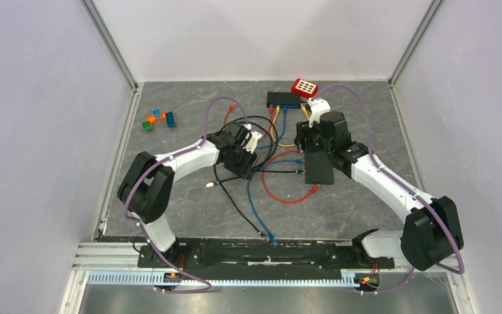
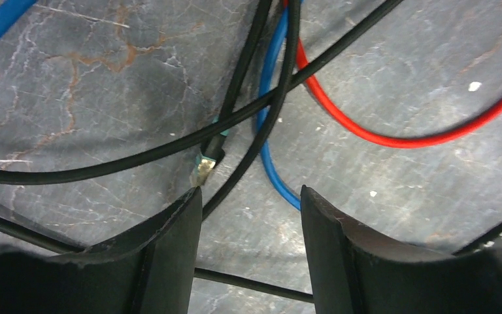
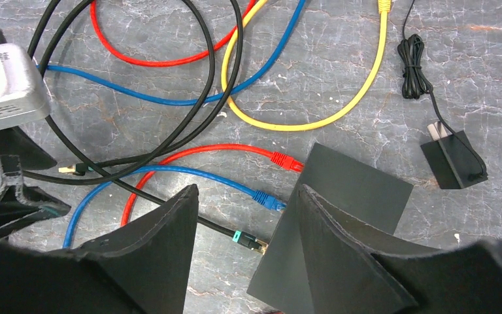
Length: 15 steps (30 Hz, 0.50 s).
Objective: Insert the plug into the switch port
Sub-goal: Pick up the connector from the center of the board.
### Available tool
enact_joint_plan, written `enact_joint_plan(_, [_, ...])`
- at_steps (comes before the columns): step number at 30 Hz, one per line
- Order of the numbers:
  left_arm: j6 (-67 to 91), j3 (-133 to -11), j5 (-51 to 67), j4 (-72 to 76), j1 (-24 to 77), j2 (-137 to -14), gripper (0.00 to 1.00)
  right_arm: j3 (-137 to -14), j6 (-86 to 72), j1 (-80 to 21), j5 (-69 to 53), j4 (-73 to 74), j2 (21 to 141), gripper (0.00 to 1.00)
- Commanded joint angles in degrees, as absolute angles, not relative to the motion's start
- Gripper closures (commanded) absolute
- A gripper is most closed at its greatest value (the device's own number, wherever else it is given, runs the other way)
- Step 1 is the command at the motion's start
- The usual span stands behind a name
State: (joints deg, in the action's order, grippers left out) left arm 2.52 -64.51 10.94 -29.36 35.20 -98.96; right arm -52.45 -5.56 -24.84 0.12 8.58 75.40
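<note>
Under the left wrist camera, the left gripper (image 2: 250,196) hangs spread over the tangle, pinching nothing. The plug (image 2: 204,169) – gold tip, teal collar, on the end of a black cable (image 2: 104,160) – lies flat on the table (image 2: 104,78) just ahead of our left-hand finger (image 2: 170,229), not between the two. We judge the step to be picking it up. To do it well we should shift sideways until the plug sits centred, then close on its body and not on the cord, keeping clear of the blue cable (image 2: 268,163) and the black loops crossing over it.

From the right wrist, the right gripper (image 3: 247,196) is also spread and empty. A second black plug (image 3: 251,242) lies between its fingers, its tip touching the edge of a dark plate (image 3: 359,190). A blue plug (image 3: 268,201) and a red plug (image 3: 287,161) lie just beyond, and a power adapter (image 3: 454,160) sits well apart.

From above, the switch (image 1: 283,99) stands at the far side of the table with several cables already plugged in – we cannot tell which port is free. The top is grey, marbled and hard, so a plug may skid when nudged. Pale walls (image 1: 39,98) close in three sides, and some toy blocks (image 1: 159,120) lie far left
</note>
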Motion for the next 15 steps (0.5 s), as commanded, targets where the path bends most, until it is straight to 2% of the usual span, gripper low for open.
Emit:
enact_joint_plan(1, [-3.1,-65.3,6.5,-26.0,35.3,-100.6,0.38,-51.1,-4.7,-24.5,1.0,6.8,72.5,0.41])
enact_joint_plan(3, [-3.9,-65.8,6.0,-26.1,35.4,-101.3,0.38,-50.5,-4.7,-24.5,0.9,6.5,71.8,0.41])
enact_joint_plan(5, [-4.5,-66.2,6.5,-25.7,35.4,-101.6,0.45,-49.8,-4.8,-24.4,0.9,6.0,71.2,0.41])
enact_joint_plan(9, [-4.3,-67.8,7.1,-28.7,35.6,-102.7,0.7,-49.5,-4.8,-24.3,0.2,6.0,70.5,0.41])
enact_joint_plan(12, [-2.6,-67.5,6.9,-30.4,35.7,-100.6,0.97,-49.4,-4.8,-24.3,0.2,6.0,69.3,0.41])
enact_joint_plan(15, [2.4,-68.3,5.1,-30.9,35.2,-96.2,0.98,-49.2,-4.7,-24.3,-2.2,5.3,68.7,0.4])
